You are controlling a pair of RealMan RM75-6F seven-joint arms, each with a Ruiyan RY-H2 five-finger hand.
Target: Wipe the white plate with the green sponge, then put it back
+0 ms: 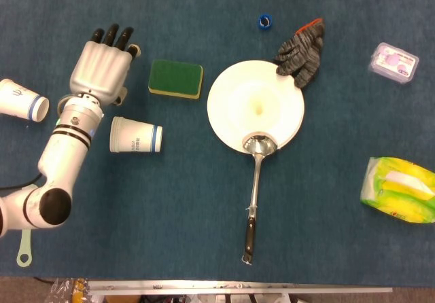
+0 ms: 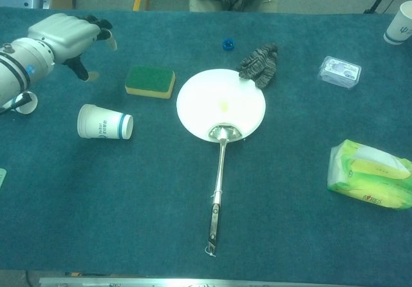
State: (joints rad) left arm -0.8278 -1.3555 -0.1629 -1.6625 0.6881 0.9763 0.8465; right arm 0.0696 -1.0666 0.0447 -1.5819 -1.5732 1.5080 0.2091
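Ladle [image 1: 255, 181] bowl on white plate [image 1: 238, 92]; green sponge [image 1: 176, 79] just right of left hand [image 1: 102, 65], fingers [image 1: 114, 37] spread, empty

The plate [image 1: 239, 106] is lying on the table [image 1: 170, 208]; the sponge [image 1: 176, 79] is lying left of it, the glove [image 1: 302, 53] is touching its far right rim, and the ladle [image 1: 255, 187] bowl is resting on its near rim.

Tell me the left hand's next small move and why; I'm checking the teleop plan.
Probably shift the left hand sideways toward the green sponge and lower onto it. The hand holds nothing and sits beside the sponge, which lies untouched on the table between the hand and the white plate.
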